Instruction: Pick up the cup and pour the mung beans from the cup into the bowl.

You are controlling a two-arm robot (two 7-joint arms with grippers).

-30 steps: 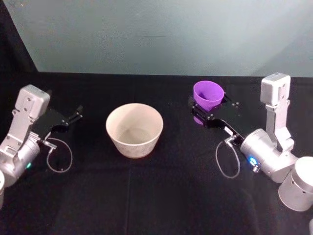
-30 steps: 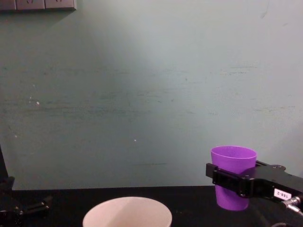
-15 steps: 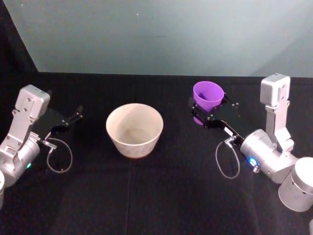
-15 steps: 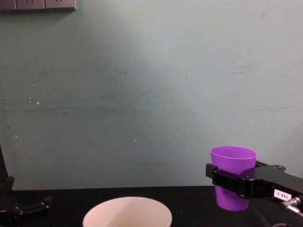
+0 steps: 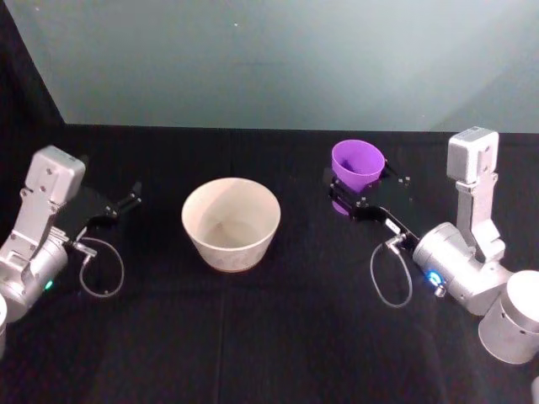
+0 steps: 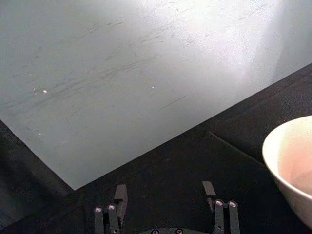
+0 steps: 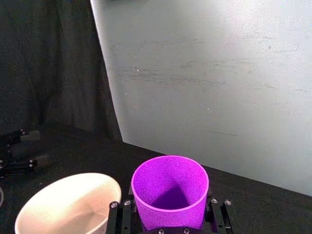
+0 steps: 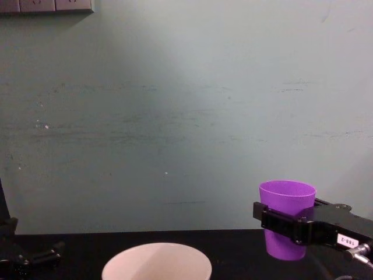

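Head view: one cup (image 5: 358, 164) is clamped upright by the right gripper (image 5: 360, 182); one bowl (image 5: 231, 223) is nearby. Left gripper (image 5: 129, 200) is spread wide. Positions appear unchanged.

The right gripper (image 7: 168, 218) held the cup (image 7: 169, 195). One black finger (image 7: 119, 217) pressed on each side of it. The cup was purple and stood straight up. Its round mouth was open, and the inside looked purple all the way down. The very bottom was dark, so what lay there could not be told.

The bowl (image 7: 63, 197) sat near the cup, but they did not touch. It was pale and much wider than the cup.

The table (image 7: 92, 156) under them was black. A pale green wall (image 7: 209, 83) stood behind the table. A dark cloth (image 7: 48, 63) hung beside the wall.
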